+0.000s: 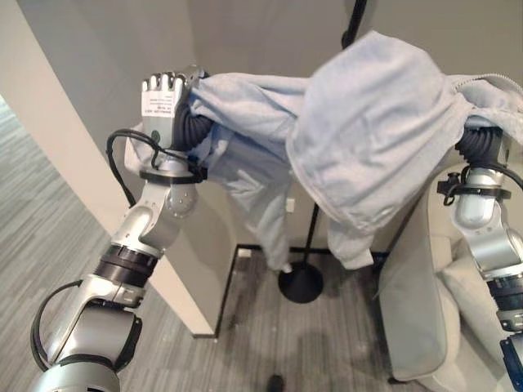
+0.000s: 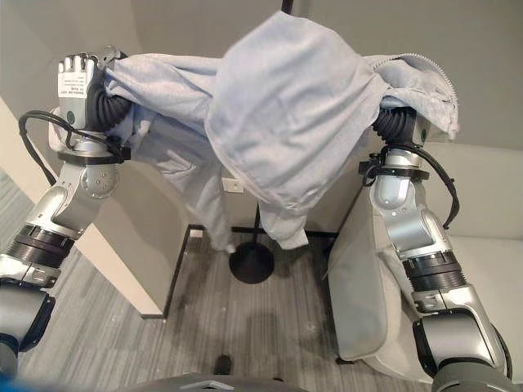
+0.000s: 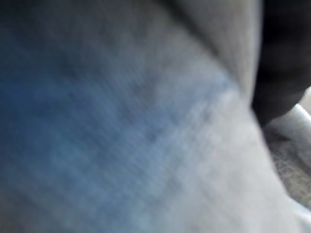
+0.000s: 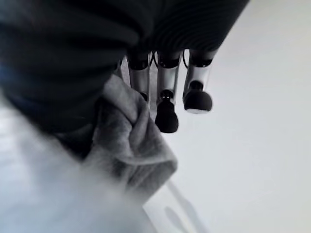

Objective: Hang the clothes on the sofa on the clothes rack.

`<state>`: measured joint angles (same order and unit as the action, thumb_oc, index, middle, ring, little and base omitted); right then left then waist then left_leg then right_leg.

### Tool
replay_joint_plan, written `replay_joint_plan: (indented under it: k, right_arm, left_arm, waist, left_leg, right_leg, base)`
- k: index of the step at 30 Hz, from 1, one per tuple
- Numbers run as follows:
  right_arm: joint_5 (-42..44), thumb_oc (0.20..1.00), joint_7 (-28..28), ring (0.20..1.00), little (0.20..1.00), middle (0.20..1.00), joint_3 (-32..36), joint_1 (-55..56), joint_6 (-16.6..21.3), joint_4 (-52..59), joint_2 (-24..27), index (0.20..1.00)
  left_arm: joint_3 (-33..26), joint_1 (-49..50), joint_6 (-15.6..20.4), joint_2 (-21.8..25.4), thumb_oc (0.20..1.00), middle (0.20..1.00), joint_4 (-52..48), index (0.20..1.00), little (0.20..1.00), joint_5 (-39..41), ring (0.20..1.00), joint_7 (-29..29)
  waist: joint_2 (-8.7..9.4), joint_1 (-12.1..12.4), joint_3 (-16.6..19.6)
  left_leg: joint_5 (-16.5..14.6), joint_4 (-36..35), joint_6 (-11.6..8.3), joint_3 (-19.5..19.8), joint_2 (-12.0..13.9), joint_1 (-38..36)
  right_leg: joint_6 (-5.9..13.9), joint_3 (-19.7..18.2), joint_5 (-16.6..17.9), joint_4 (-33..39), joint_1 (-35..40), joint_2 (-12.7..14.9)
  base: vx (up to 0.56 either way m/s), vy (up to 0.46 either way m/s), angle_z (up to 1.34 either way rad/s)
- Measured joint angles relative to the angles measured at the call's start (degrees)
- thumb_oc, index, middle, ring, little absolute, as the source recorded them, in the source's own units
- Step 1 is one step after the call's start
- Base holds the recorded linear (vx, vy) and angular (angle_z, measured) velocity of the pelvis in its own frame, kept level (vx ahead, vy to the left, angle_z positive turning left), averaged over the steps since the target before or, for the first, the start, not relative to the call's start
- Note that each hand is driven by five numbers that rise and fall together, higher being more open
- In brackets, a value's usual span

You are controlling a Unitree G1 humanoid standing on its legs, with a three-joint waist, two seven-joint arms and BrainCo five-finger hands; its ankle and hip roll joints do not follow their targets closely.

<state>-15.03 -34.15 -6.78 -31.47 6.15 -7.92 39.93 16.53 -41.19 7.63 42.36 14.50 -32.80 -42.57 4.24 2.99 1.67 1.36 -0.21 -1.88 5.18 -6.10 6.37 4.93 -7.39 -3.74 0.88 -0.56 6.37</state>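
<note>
Grey hoodie is held raised between both hands, draped before the rack pole, above grey carpet. Left hand fingers are curled on cloth; right hand fingers pinch a fold. Sofa is seen at right by beige walls

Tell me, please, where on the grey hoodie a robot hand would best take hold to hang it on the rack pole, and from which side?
Probably the hood: it bulges as a loose pouch midway across the grey hoodie, right in front of the rack pole. Come from the robot's side, below the hood's open edge, since the left robot hand and right robot hand already hold the two ends stretched apart.
</note>
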Motion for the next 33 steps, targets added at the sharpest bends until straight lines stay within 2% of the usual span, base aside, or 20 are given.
replay_joint_plan:
  k: [2,3,4,5,6,8,9,11,13,15,17,18,20,23,25,26,28,29,30,33]
  right_arm:
    - [0.1,0.200,-0.2,0.200,0.200,0.200,0.0,0.1,-0.4,-0.1,-0.2,0.200]
    - [0.2,0.200,-0.2,0.200,0.200,0.200,0.0,0.1,-0.9,0.0,-0.6,0.200]
    - [0.1,0.200,-0.1,0.200,0.200,0.200,0.0,0.1,-1.1,0.0,-1.2,0.200]
    - [0.1,0.200,-0.2,0.200,0.200,0.200,0.2,0.3,-1.5,0.1,-2.4,0.200]
    - [0.0,0.200,-0.2,0.200,0.200,0.200,0.2,0.3,-2.0,0.1,-2.7,0.200]
    - [-0.2,0.200,-0.2,0.200,0.200,0.200,0.1,0.1,-2.7,0.1,-2.8,0.200]
    - [-0.2,0.200,-0.3,0.200,0.200,0.200,0.1,0.0,-3.4,-0.1,-2.8,0.200]
    - [-0.2,0.200,-0.4,0.200,0.200,0.200,0.0,-1.4,-3.5,-2.3,-2.9,0.200]
    - [-0.2,0.200,-0.7,0.200,0.200,0.200,-0.1,-3.3,-3.6,-5.1,-3.1,0.200]
    - [-0.2,0.200,-1.2,0.200,0.200,0.200,-0.3,-4.9,-3.4,-6.8,-3.0,0.200]
    - [0.0,0.200,-1.7,0.200,0.200,0.200,-0.4,-5.6,-3.4,-7.1,-2.5,0.200]
    - [0.2,0.200,-1.9,0.200,0.200,0.200,-0.5,-6.3,-3.4,-7.7,-1.9,0.200]
    - [0.4,0.200,-2.2,0.200,0.200,0.200,-0.5,-6.4,-3.2,-7.8,-1.1,0.200]
    - [0.4,0.200,-2.5,0.200,0.200,0.200,-0.4,-6.2,-3.3,-8.5,0.5,0.200]
    - [0.6,0.200,-2.4,0.200,0.200,0.200,-0.4,-6.1,-3.5,-9.8,3.6,0.200]
    - [1.7,0.200,-2.3,0.200,0.200,0.200,-0.5,-6.4,-3.5,-10.8,4.6,0.200]
    - [2.6,0.200,-2.3,0.200,0.200,0.200,-0.5,-6.8,-4.0,-11.1,4.8,0.200]
    - [2.6,0.200,-2.3,0.200,0.200,0.200,-0.6,-6.8,-4.1,-11.2,4.9,0.200]
    - [2.7,0.200,-1.6,0.200,0.200,0.200,-4.3,-8.1,-4.5,-13.9,7.1,0.200]
    - [3.0,0.200,-1.5,0.200,0.200,0.200,-5.5,-12.7,-4.0,-18.8,7.8,0.200]
  left_arm:
    - [-0.1,0.0,0.0,0.7,0.200,0.200,-0.8,0.200,0.200,0.0,0.200,0.0]
    - [-0.2,0.0,-0.1,0.7,0.200,0.200,-1.1,0.200,0.200,0.0,0.200,0.1]
    - [-0.5,0.5,-0.1,0.8,0.200,0.200,-1.3,0.200,0.200,0.0,0.200,0.1]
    - [-0.7,1.1,-0.1,0.8,0.200,0.200,-1.5,0.200,0.200,-0.1,0.200,0.1]
    - [-0.7,1.1,-0.1,0.8,0.200,0.200,-1.6,0.200,0.200,-0.1,0.200,0.2]
    - [-0.6,0.9,-0.1,0.8,0.200,0.200,-1.6,0.200,0.200,-0.8,0.200,0.2]
    - [0.1,0.5,-0.1,0.8,0.200,0.200,-0.8,0.200,0.200,-2.2,0.200,0.3]
    - [1.2,-0.1,-0.4,0.9,0.200,0.200,0.2,0.200,0.200,-2.2,0.200,0.3]
    - [1.2,-0.2,-0.6,0.9,0.200,0.200,0.1,0.200,0.200,-2.2,0.200,0.3]
    - [1.2,-1.5,-0.7,1.1,0.200,0.200,0.1,0.200,0.200,-2.2,0.200,0.3]
    - [1.5,-4.0,-0.7,1.2,0.200,0.200,0.7,0.200,0.200,-2.3,0.200,0.2]
    - [3.4,-8.1,-0.9,2.1,0.200,0.200,3.3,0.200,0.200,-2.2,0.200,0.2]
    - [4.6,-11.0,-1.0,2.2,0.200,0.200,4.7,0.200,0.200,-2.2,0.200,0.1]
    - [6.2,-12.6,-1.1,2.0,0.200,0.200,5.7,0.200,0.200,-2.3,0.200,0.2]
    - [10.5,-15.1,-1.2,1.1,0.200,0.200,9.0,0.200,0.200,-2.2,0.200,0.8]
    - [11.1,-15.4,-1.1,-0.6,0.200,0.200,10.4,0.200,0.200,-2.0,0.200,1.4]
    - [11.6,-15.5,-1.1,-1.6,0.200,0.200,11.4,0.200,0.200,-1.7,0.200,2.1]
    - [11.6,-15.8,-1.1,-1.6,0.200,0.200,11.5,0.200,0.200,-1.7,0.200,2.2]
    - [14.9,-19.7,-1.0,-1.7,0.200,0.200,16.3,0.200,0.200,-1.1,0.200,3.0]
    - [19.1,-24.1,-0.9,-1.9,0.200,0.200,22.6,0.200,0.200,0.3,0.200,3.8]
  waist:
    - [0.31,0.4,0.6]
    - [0.44,0.4,0.8]
    - [0.89,0.6,1.1]
    - [0.58,0.6,1.3]
    - [0.02,0.6,1.4]
    - [-0.52,0.4,1.1]
    - [-1.84,-0.1,0.9]
    - [-2.37,-0.9,0.4]
    - [-3.33,-0.9,-0.6]
    - [-3.84,-0.8,-0.9]
    - [-3.95,-1.2,-1.2]
    - [-3.71,-1.3,-1.2]
    - [-2.97,-2.8,-1.2]
    - [-1.91,-5.0,-1.2]
    - [-0.25,-6.2,-0.4]
    - [0.11,-6.9,0.8]
    - [-2.24,-7.0,2.1]
    - [-2.36,-7.1,2.1]
    - [-2.76,-7.6,2.3]
    - [-2.84,-9.2,2.4]
  left_leg:
    - [0.2,-0.2,0.72,-0.8,-0.4,-0.2]
    - [0.7,-0.5,2.60,-2.3,-0.5,-1.0]
    - [0.4,-0.9,3.16,-3.1,-0.9,-1.7]
    - [-0.1,-1.6,4.69,-3.5,-0.9,-3.5]
    - [1.4,-2.5,6.54,-4.2,-0.2,-4.4]
    - [1.1,-3.1,6.99,-4.4,0.3,-5.9]
    - [1.2,-3.6,7.15,-4.3,1.8,-7.6]
    - [0.5,-3.6,7.67,-4.3,2.3,-9.6]
    - [-0.4,-3.9,8.52,-4.9,2.6,-12.2]
    - [-1.5,-4.6,8.05,-4.7,2.4,-13.3]
    - [-1.6,-5.0,7.79,-4.2,2.3,-13.4]
    - [-1.5,-5.0,7.77,-4.2,2.3,-13.2]
    - [-1.8,-5.0,7.97,-3.0,1.6,-13.4]
    - [-2.8,-5.0,7.61,-1.5,0.3,-14.5]
    - [-3.5,-5.0,7.16,0.9,-1.5,-16.0]
    - [-4.9,-5.0,5.72,2.1,-2.0,-17.5]
    - [-6.2,-5.0,4.75,2.2,0.1,-17.4]
    - [-6.3,-5.0,4.74,2.2,0.3,-17.4]
    - [-7.0,-5.0,3.65,2.4,2.0,-17.4]
    - [-7.7,-5.0,2.62,3.4,4.1,-17.4]
  right_leg:
    - [0.98,-0.7,0.2,0.4,0.2,0.6]
    - [1.57,-0.8,1.2,1.0,1.2,0.9]
    - [2.70,-1.2,2.4,0.9,1.3,1.4]
    - [4.01,-1.2,2.8,0.4,2.2,1.2]
    - [4.00,-1.1,2.9,0.1,2.5,0.9]
    - [4.50,-0.8,3.0,-3.0,1.6,-0.3]
    - [5.02,0.1,2.7,-8.9,-0.3,-1.6]
    - [5.51,2.6,2.5,-14.0,-1.3,-1.9]
    - [5.03,8.1,1.3,-18.1,-1.3,-0.5]
    - [5.16,9.5,0.7,-16.8,-1.9,1.3]
    - [5.34,9.2,0.6,-13.4,-2.8,1.5]
    - [6.02,7.0,1.8,-5.4,-3.1,0.9]
    - [5.94,4.7,5.9,2.1,-4.5,0.2]
    - [5.18,3.5,9.2,5.0,-6.6,-0.5]
    - [4.57,2.6,11.4,4.9,-4.8,-0.2]
    - [2.70,1.9,15.3,5.1,-3.6,-0.2]
    - [1.63,2.0,14.8,4.9,-3.5,-2.5]
    - [1.47,2.1,14.8,4.9,-3.5,-2.6]
    - [0.71,2.6,14.5,4.8,-3.5,-4.3]
    - [-0.95,4.0,13.5,4.9,-3.2,-6.1]
  base:
    - [0.17,0.150,-0.26]
    - [0.26,0.239,-0.28]
    - [0.25,0.233,-0.40]
    - [0.17,0.162,-0.39]
    - [0.13,0.147,-0.35]
    - [0.06,0.109,-0.29]
    - [0.03,0.074,-0.23]
    - [0.15,0.105,-0.18]
    - [0.19,0.065,-0.20]
    - [0.19,-0.011,-0.12]
    - [0.19,-0.026,0.05]
    - [0.13,-0.005,0.11]
    - [0.17,-0.009,0.31]
    - [0.23,-0.016,0.37]
    - [0.25,-0.059,0.59]
    - [0.17,-0.039,0.37]
    - [0.22,-0.064,0.03]
    - [0.15,-0.053,-0.07]
    - [0.13,-0.051,-0.03]
    - [0.14,-0.052,0.07]
